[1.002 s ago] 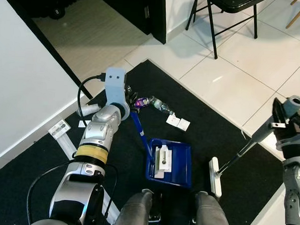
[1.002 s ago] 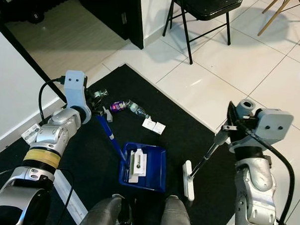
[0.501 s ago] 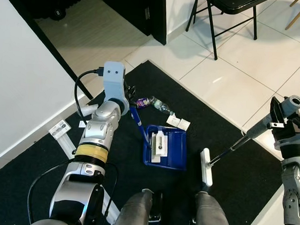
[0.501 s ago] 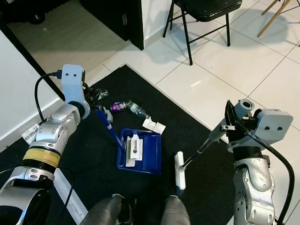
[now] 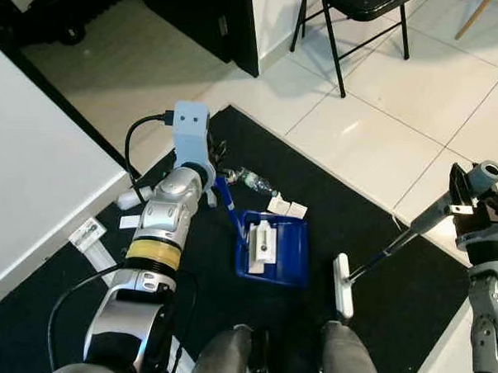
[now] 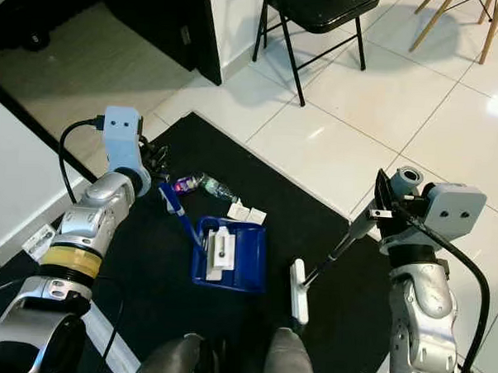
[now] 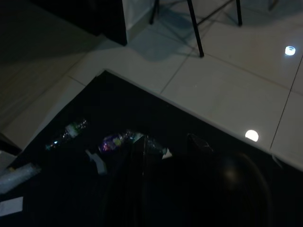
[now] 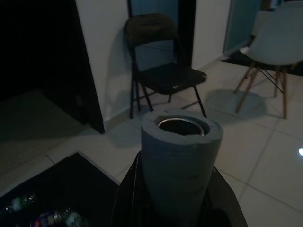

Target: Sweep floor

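Observation:
A blue dustpan [image 5: 286,256] lies on the black rug [image 5: 371,233] with a white piece of litter [image 5: 261,241] inside it. Its blue handle [image 5: 234,212] runs up to my left gripper [image 5: 219,182], which is shut on it. Just beyond the pan lie a plastic bottle [image 5: 254,181] and white paper scraps [image 5: 285,207]. My right gripper [image 5: 457,202] is shut on the grey broom handle [image 8: 180,161]. The white broom head [image 5: 341,286] rests on the rug, right of the pan and apart from it.
A black folding chair [image 6: 318,16] stands on the white tiles beyond the rug. A white wall [image 5: 35,152] runs along the left, with small white items [image 5: 88,230] at its foot. Another bottle [image 7: 66,135] lies further left. My legs [image 5: 283,361] are at the bottom.
The dustpan has slid away from my feet toward the bottle and paper scraps. The broom head has swung left, closer to the pan. The camera has also shifted.

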`<state>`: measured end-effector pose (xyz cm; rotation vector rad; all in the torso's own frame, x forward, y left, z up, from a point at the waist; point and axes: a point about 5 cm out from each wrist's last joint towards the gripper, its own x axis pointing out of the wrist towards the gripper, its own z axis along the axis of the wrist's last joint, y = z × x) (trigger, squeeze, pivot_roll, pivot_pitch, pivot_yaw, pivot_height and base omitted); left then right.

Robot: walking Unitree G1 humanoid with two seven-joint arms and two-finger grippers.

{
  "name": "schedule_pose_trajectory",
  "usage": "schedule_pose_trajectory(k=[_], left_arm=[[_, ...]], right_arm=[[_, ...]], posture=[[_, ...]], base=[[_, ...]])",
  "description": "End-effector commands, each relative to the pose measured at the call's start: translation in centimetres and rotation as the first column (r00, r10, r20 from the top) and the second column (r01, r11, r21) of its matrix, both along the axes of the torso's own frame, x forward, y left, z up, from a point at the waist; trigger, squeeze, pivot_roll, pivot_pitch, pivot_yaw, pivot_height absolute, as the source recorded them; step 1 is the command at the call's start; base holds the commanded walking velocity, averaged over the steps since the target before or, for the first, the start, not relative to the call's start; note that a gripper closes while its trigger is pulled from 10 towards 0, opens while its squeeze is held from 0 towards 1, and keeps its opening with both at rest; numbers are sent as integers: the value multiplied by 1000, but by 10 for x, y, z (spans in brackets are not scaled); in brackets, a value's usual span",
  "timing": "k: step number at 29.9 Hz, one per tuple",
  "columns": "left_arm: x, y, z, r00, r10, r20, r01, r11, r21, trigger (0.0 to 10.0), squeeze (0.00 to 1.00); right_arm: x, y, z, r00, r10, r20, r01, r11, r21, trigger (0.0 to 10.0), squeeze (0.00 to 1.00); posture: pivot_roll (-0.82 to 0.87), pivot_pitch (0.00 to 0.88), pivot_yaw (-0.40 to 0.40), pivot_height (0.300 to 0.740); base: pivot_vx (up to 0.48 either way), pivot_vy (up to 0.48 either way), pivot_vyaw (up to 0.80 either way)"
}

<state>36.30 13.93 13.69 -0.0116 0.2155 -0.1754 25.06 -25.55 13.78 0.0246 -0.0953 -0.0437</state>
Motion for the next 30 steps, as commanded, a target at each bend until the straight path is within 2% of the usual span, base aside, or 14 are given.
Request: schedule_pose_trajectory(k=[1, 30], left_arm=[[0, 9, 4, 999, 32, 27, -32, 999, 6, 10000, 0], [0, 10, 4, 999, 43, 22, -43, 999, -3, 10000, 0]], right_arm=[[-1, 3, 1, 1000, 12, 22, -12, 1000, 6, 10000, 0], [-3, 1, 1, 1000, 24, 20, -24, 1000, 6, 10000, 0]], posture=[[-220, 161, 114, 740], [-222, 166, 111, 740]], base=[[356, 0, 0], [323, 0, 0]])
